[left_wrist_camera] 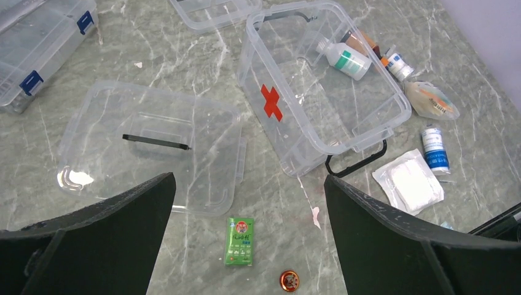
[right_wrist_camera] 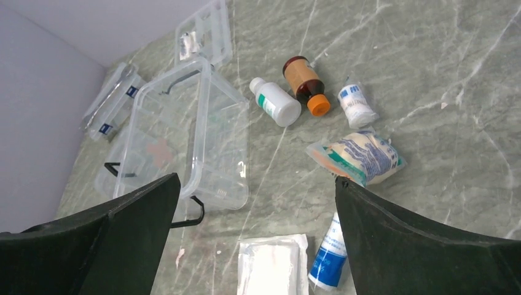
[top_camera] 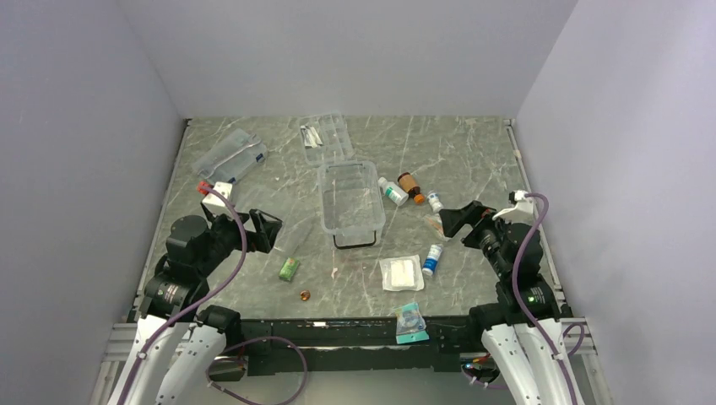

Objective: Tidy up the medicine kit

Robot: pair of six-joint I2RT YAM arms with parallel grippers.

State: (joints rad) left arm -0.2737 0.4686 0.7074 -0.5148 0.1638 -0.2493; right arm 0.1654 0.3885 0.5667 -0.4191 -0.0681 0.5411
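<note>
Nothing has gone into the medicine kit (top_camera: 350, 202) yet, as far as these views show. The clear tub stands open at the centre of the overhead view, red cross on its wall, and its floor looks bare. Its lid (left_wrist_camera: 123, 123) lies flat just left of it in the left wrist view.

The supplies are scattered around it:
- **Right of the tub:** a white bottle (right_wrist_camera: 275, 101), a brown bottle (right_wrist_camera: 304, 83) with an orange cap and a small white roll (right_wrist_camera: 356, 104) lie close together, with a bandage packet (right_wrist_camera: 359, 157) just below them.
- **Bottom of the right wrist view:** a blue-labelled roll (right_wrist_camera: 325, 261) and a gauze pad (right_wrist_camera: 273, 264).
- **Low centre of the left wrist view:** a green sachet (left_wrist_camera: 239, 241) and a small copper disc (left_wrist_camera: 289, 280).
- **Low in the overhead view:** a teal packet (top_camera: 411, 322).

The left gripper (left_wrist_camera: 247, 203) and right gripper (right_wrist_camera: 256, 184) both hang above the surface with jaws spread wide, holding nothing. By my reading the whole job is left — gathering every item into the tub, then fitting the lid.
</note>
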